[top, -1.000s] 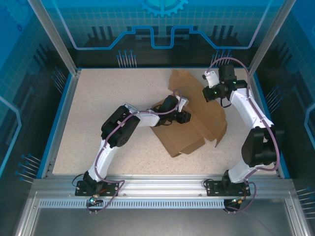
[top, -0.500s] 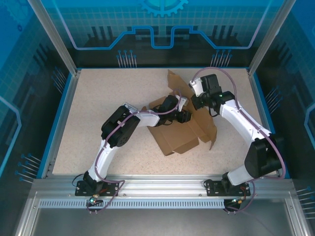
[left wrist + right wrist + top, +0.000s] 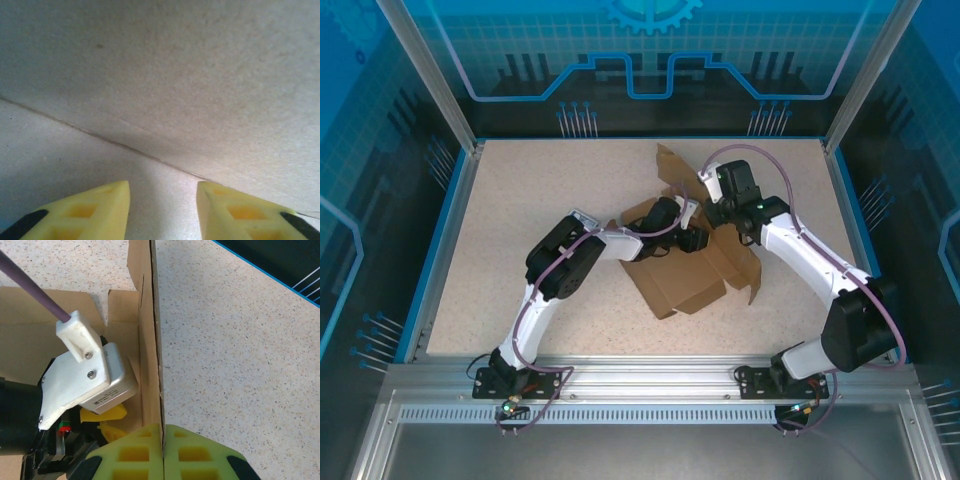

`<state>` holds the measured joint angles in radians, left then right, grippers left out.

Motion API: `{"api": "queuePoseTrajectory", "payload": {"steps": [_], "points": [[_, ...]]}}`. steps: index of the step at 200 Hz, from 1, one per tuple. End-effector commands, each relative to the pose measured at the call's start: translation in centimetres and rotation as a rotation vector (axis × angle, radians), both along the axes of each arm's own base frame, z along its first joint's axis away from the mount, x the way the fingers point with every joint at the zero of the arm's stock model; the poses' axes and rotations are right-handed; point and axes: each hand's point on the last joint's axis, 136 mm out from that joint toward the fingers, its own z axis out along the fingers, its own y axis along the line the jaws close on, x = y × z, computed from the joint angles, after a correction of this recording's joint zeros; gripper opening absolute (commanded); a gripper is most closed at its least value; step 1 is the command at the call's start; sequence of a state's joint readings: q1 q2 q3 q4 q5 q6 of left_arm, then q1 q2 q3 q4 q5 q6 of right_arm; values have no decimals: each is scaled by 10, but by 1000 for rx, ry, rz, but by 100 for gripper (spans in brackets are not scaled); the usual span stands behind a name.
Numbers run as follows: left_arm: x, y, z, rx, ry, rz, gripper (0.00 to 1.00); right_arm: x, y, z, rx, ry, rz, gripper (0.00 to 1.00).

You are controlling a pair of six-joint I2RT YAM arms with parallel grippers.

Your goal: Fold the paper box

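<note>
The paper box (image 3: 692, 275), brown cardboard and half formed, lies at the table's middle with flaps raised at the back. My left gripper (image 3: 692, 238) sits inside it, its yellow fingers (image 3: 95, 207) apart over the cardboard floor (image 3: 175, 85) near a crease, holding nothing. My right gripper (image 3: 713, 212) is at the box's back right side, its pads (image 3: 200, 455) pinched on the thin edge of an upright wall panel (image 3: 150, 340). In the right wrist view the left arm's white camera housing (image 3: 82, 375) sits just inside that wall.
The speckled table (image 3: 540, 200) is ringed by a blue rim (image 3: 440, 240) and aluminium frame posts (image 3: 430, 70). The two arms sit close together over the box. Bare tabletop (image 3: 235, 340) lies right of the held wall.
My right arm has shifted a little left, still pinching the box's wall panel. The box has shifted slightly left. The left arm has stayed in the box.
</note>
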<state>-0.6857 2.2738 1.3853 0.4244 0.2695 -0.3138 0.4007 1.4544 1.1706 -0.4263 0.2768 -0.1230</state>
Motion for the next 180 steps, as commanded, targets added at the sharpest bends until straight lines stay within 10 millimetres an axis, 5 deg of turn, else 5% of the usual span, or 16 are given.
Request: {"api": "queuePoseTrajectory", "payload": {"steps": [1,57,122,180], "points": [[-6,6,11,3,-17,3,46,-9,-12,-15,-57,60,-21,0],[-17,25,35,6,-66,20,55,-2,-26,-9,-83,56,-37,0],[-27,57,18,24,-4,81,55,2,-38,-2,-139,44,-49,0],[-38,64,6,16,36,95,54,3,-34,-3,-129,48,-41,0]]}}
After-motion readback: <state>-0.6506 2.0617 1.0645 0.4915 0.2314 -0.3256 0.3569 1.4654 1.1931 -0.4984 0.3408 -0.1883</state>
